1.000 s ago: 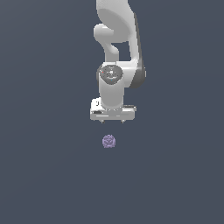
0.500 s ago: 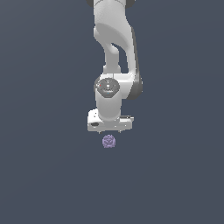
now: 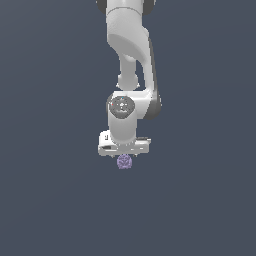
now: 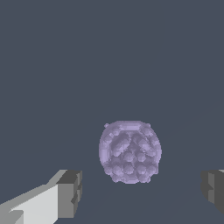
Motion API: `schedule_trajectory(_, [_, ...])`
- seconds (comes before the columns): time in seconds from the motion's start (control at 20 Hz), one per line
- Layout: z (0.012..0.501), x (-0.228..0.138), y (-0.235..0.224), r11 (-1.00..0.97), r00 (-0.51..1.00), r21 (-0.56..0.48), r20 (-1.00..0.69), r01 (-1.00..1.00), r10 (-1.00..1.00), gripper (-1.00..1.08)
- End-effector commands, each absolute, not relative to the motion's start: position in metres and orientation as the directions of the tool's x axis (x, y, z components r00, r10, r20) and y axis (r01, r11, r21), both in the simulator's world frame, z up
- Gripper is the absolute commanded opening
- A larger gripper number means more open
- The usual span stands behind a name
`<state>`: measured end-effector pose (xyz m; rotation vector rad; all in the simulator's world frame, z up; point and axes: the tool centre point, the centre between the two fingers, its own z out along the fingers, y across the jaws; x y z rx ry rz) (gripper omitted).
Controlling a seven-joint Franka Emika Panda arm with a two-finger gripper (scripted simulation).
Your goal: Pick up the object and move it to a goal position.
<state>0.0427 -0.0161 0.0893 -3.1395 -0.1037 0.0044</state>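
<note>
The object is a small pale purple ball (image 3: 124,161) with a bumpy surface, lying on the dark grey floor. My white gripper (image 3: 124,152) hangs right over it, its body hiding the ball's upper edge in the exterior view. In the wrist view the ball (image 4: 130,151) lies between my two fingers (image 4: 69,193), which stand wide apart on either side without touching it. The gripper (image 4: 140,192) is open and holds nothing.
The floor (image 3: 55,190) is a plain dark grey surface. The white arm (image 3: 131,55) rises above the gripper toward the top of the exterior view.
The arm has come down toward the ball. The gripper was clearly above it a second ago and now sits right over it, fingers either side.
</note>
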Motion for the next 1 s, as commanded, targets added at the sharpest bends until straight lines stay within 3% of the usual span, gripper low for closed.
schedule_trajectory(0.0, [0.088, 0.043, -0.016, -0.998, 0.998, 0.000, -0.002, 0.066, 0.066, 1.00])
schedule_trajectory(0.75, [0.039, 0.044, -0.016, -0.998, 0.998, 0.000, 0.000, 0.068, 0.068, 1.00])
schedule_trajectory(0.8, [0.039, 0.044, -0.016, -0.998, 0.998, 0.000, 0.000, 0.068, 0.068, -1.00])
schedule_trajectory(0.95, [0.039, 0.044, -0.016, -0.998, 0.998, 0.000, 0.000, 0.068, 0.068, -1.00])
